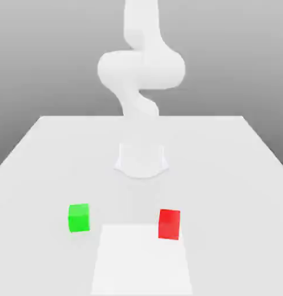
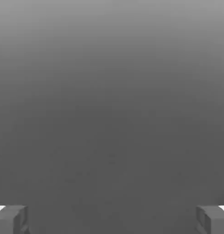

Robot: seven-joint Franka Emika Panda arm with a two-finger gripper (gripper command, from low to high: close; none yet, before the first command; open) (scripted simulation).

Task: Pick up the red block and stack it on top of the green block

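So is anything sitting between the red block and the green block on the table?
Nothing visible. The red block and green block stand apart on the table, with only bare surface between them. The gripper is open and holds nothing.

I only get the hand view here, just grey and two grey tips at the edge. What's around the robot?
Observer: A red block sits on the white table, apart from a green block.
Operator: Which side is the red one?
Observer: Toward the exterior view's right; the green is toward its left.
Operator: Is either stacked yet?
Observer: No, both rest on the table.
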